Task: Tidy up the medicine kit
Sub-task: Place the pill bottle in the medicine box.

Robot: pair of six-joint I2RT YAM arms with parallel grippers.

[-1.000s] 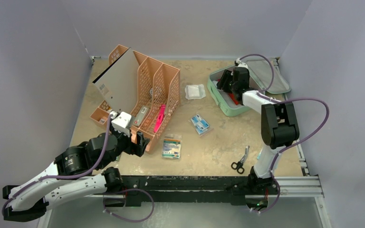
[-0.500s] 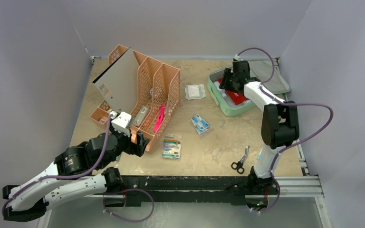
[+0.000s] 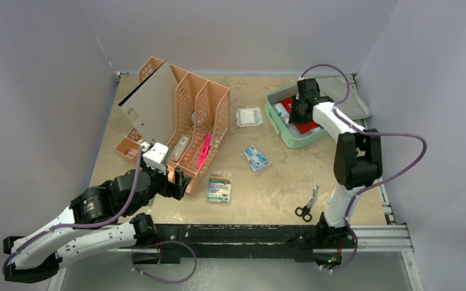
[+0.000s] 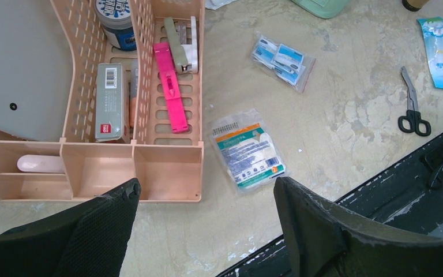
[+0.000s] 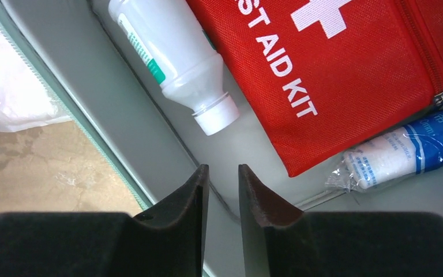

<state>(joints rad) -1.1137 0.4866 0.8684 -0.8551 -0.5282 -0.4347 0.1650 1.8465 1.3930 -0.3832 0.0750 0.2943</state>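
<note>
Mint-green, the kit (image 3: 291, 142) lies open at the far right of the table (image 3: 273, 188), its grey lid (image 3: 347, 102) folded back toward the wall. Inside lie a red pouch (image 5: 352, 75), a white bottle (image 5: 173, 57) just beside it, and a blue-wrapped roll (image 5: 404, 153) by the pouch's corner. The right gripper (image 5: 222, 173) hangs over the kit's grey floor, its fingers nearly together with only a slit between them, gripping nothing. The left gripper (image 4: 205, 190) hovers at the near end of the orange rack (image 3: 185, 112), fingers spread wide and empty. Two packets (image 3: 219, 187) and a white pad (image 3: 249, 116) lie on the table between rack and kit, and scissors near its front edge.
</note>
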